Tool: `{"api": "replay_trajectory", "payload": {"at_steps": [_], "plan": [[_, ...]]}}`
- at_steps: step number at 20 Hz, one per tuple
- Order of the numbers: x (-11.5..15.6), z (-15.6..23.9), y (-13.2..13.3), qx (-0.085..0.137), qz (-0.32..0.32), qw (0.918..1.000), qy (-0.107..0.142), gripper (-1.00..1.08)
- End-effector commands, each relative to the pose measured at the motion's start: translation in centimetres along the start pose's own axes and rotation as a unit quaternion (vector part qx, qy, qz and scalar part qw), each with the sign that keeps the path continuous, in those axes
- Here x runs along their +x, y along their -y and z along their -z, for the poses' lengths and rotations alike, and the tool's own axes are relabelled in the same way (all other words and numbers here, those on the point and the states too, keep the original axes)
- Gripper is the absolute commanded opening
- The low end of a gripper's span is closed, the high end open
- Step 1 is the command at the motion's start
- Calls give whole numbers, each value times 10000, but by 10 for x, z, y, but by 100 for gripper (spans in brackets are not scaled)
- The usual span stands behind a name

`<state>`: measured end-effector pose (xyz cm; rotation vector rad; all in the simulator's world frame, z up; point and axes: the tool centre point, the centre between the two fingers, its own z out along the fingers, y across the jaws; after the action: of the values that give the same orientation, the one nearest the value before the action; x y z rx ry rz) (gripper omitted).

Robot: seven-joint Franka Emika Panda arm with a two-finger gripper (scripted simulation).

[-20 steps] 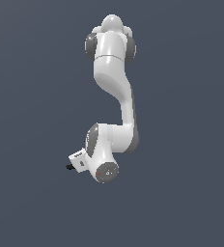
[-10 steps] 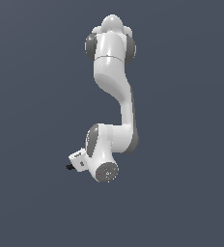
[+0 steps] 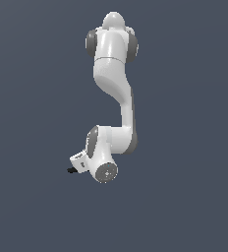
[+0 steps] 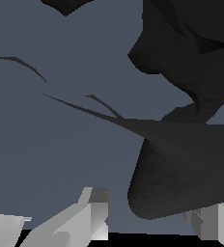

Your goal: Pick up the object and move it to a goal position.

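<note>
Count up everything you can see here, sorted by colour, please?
White: 1, the robot arm
Black: 1, the small clamp, filling the wrist view close by the tool
Total: 2

The backdrop (image 3: 185,123) was one flat slate grey-blue field filling the exterior view edge to edge, with no seam, horizon or corner visible. Floor and wall could not be told apart. Light was even and diffuse, with no cast shadow on the grey. In the wrist view, the same grey-blue backdrop (image 4: 61,140) showed, slightly paler low down.
</note>
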<state>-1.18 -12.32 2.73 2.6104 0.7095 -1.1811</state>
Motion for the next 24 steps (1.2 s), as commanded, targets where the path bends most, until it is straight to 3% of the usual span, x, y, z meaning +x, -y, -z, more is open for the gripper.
{"api": "replay_trajectory", "payload": {"at_steps": [1, 5, 6, 24], "plan": [[0, -5, 0, -1, 2, 10000, 2, 28], [0, -7, 0, -1, 2, 10000, 2, 28], [0, -7, 0, -1, 2, 10000, 2, -100], [-1, -9, 6, -1, 2, 10000, 2, -100]]}}
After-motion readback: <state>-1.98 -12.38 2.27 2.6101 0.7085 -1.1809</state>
